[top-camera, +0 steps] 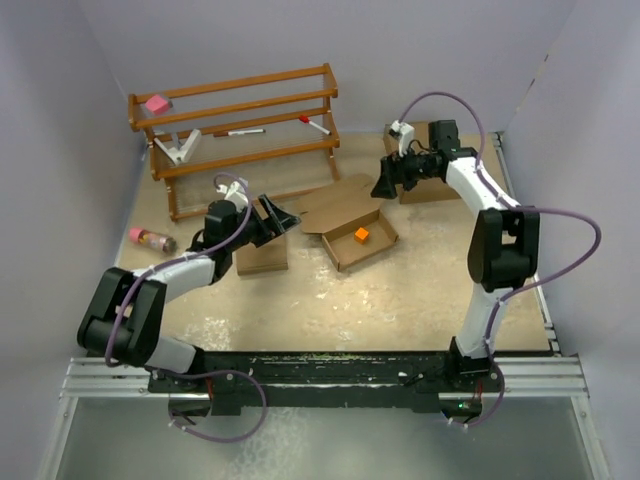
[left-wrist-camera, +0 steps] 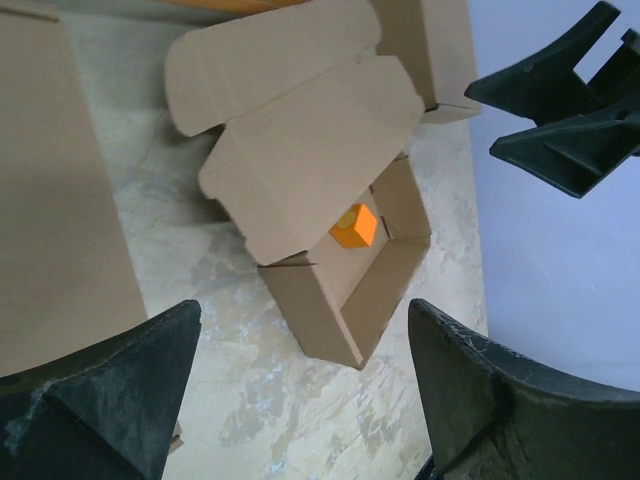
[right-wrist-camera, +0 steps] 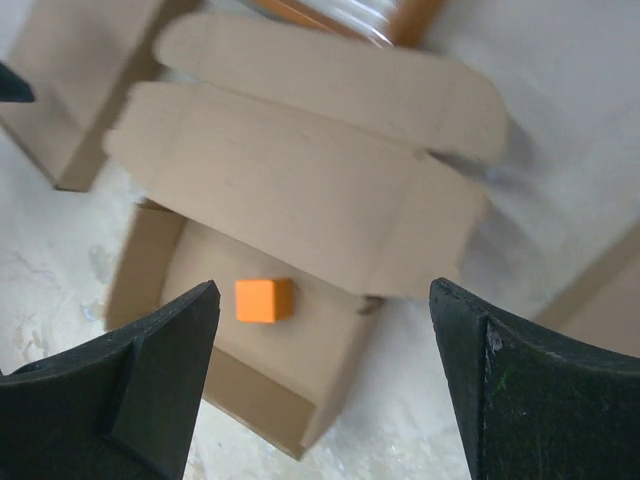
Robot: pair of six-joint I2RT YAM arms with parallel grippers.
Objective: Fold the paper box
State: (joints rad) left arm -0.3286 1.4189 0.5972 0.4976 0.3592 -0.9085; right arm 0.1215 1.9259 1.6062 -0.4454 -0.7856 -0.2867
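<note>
Orange cube (left-wrist-camera: 354, 226) inside open paper box (left-wrist-camera: 315, 315)

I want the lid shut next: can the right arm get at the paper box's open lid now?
Probably yes: the right gripper hangs open beside the paper box, with nothing between them.
</note>
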